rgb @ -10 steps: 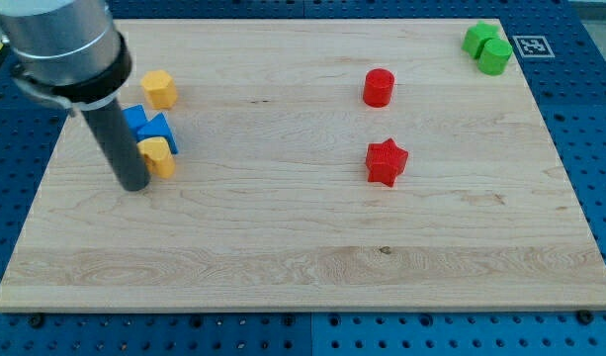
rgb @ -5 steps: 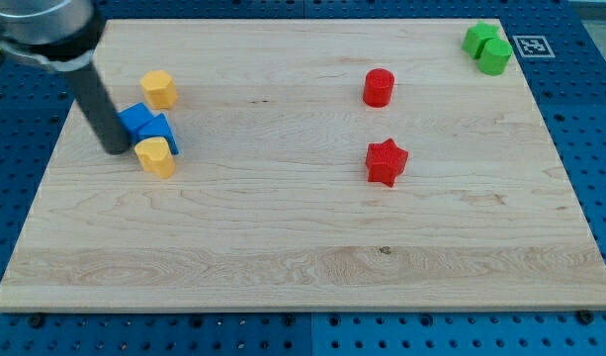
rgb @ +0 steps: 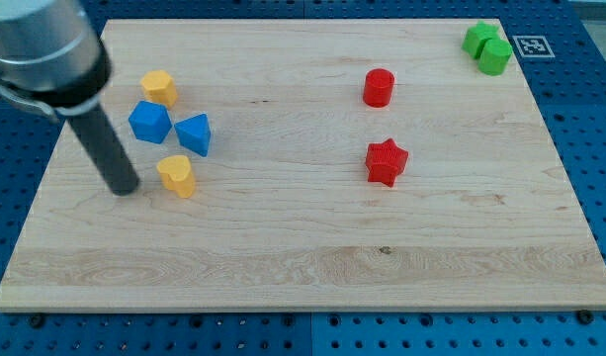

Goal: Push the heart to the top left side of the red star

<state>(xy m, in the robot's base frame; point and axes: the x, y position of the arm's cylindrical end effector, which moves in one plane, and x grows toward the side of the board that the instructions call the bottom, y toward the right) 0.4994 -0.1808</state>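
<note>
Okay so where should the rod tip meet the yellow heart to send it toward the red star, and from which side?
Meet the yellow heart on its face toward the view's left, slightly low, since the red star lies far to the view's right. My tip sits just left of the heart, apart from it. Its rounded shape may make it slip sideways.

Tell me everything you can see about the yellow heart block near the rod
The yellow heart block is small and looks like smooth, matte plastic or painted wood. It lies flat on the wooden board at the view's left, lobes toward the view's top and point toward the bottom right. It touches nothing: my tip stands just to its left with a narrow gap, and the blue blocks sit above it.
</note>
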